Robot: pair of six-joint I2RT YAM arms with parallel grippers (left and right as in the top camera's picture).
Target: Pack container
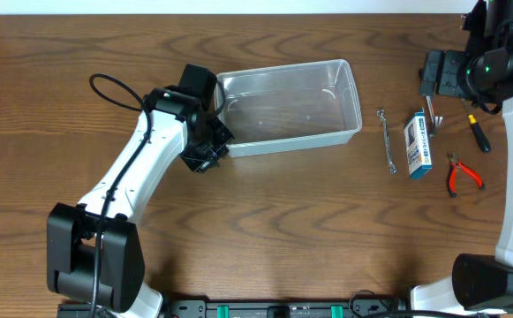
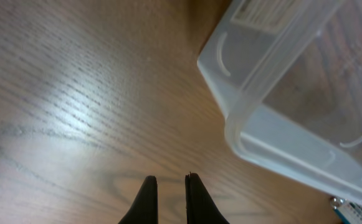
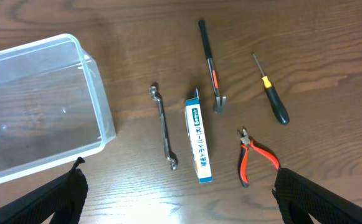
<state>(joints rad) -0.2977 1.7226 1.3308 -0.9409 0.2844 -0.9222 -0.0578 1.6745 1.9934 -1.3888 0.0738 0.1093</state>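
Where the overhead camera looks down, a dark brown wooden table with strong wavy grain fills nearly the whole view. A pale strip runs beyond its far edge, and nothing more of the room can be seen. Light glares softly off the wood in the left wrist view.

Toward the far middle of the table sits the container, a clear shallow tub with rounded corners and a rim. It stands upright and the grain shows through its floor.

At the tub's near left corner is the white left arm. The left gripper hangs over bare wood just beside that corner and is apart from the plastic. Its black jaws are drawn together with only a sliver between them, and they grip nothing.

The right gripper hangs above the table to the right of the container. Its jaws are spread wide, one finger at each lower corner of its own view, with nothing between them.

Below it lie the small tools, all clear of the tub:
- a blue-and-white box
- a steel wrench just beside the box, on the side toward the container
- a black rod tool with a red band and forked end
- red-handled pliers
- a screwdriver with a black handle and yellow collar
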